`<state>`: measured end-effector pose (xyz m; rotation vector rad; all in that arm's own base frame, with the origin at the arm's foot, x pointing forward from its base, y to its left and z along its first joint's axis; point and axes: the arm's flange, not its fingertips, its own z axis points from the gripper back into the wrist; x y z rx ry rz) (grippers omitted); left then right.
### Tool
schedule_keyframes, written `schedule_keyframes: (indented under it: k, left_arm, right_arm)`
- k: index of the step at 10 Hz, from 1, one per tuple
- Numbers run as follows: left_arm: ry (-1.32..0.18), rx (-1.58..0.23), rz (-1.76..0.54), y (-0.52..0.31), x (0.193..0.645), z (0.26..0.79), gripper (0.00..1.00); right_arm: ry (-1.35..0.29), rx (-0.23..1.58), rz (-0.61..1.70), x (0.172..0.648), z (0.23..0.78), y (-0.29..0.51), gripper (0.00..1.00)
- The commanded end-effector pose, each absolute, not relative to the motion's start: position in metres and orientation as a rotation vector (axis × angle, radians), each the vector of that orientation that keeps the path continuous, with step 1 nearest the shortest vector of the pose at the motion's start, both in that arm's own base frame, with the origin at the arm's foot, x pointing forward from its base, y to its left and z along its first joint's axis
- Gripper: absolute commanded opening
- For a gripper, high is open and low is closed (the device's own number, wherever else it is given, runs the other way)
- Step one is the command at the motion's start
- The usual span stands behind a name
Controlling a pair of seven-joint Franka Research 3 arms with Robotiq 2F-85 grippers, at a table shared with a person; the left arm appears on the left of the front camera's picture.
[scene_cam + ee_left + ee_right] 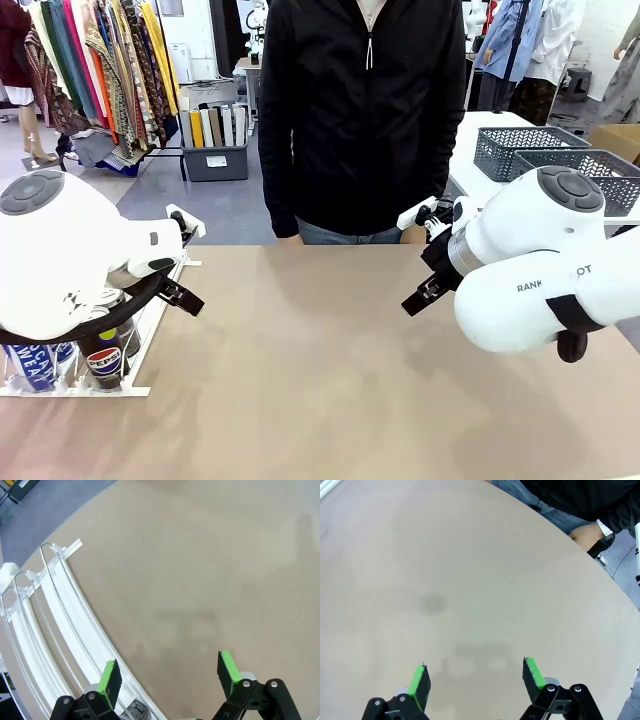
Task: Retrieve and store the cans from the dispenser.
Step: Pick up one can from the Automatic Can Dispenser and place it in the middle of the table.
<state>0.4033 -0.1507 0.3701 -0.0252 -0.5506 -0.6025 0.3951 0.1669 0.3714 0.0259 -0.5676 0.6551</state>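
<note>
Left gripper (167, 672) wide, empty, beside dispenser (55, 625); right gripper (476, 677) wide, empty, over table (470, 580); Pepsi can (103, 362), Pocari Sweat can (33, 365) at dispenser's near end.

Setting: a robot laboratory dressed as a shop floor. Evidence recorded:
- a white left arm (60, 250) and right arm (540, 285) stood at a plain tan bench (330, 360)
- a dispenser (152, 325) holding cans (104, 362) sat at the bench's near left corner
- a rail of hung garments (110, 60) stood beyond the far left corner
- grey perforated baskets (520, 150) sat on a white side table beyond the far right corner
</note>
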Motion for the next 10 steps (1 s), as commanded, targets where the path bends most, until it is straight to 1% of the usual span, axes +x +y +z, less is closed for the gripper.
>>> schedule_keyframes:
  k: [1,7,8,9,10]
  left_arm:
    - [-0.551,-0.025,-0.603,-0.151,0.403,0.37,1.0]
    - [-0.551,-0.025,-0.602,-0.151,0.403,0.37,1.0]
    - [-0.464,-0.16,-0.634,-0.153,0.397,0.38,1.0]
    - [-0.344,-0.298,-0.545,-0.16,0.392,0.395,1.0]
    - [-0.277,-0.457,-0.513,-0.163,0.385,0.412,1.0]
  right_arm:
    - [-0.568,0.026,0.655,0.395,0.371,0.167,1.0]
    - [-0.568,0.026,0.655,0.395,0.371,0.167,1.0]
    - [-0.45,0.064,0.646,0.396,0.376,0.163,1.0]
    - [-0.36,0.161,0.575,0.397,0.386,0.161,1.0]
    - [-0.268,0.287,0.476,0.396,0.4,0.159,1.0]
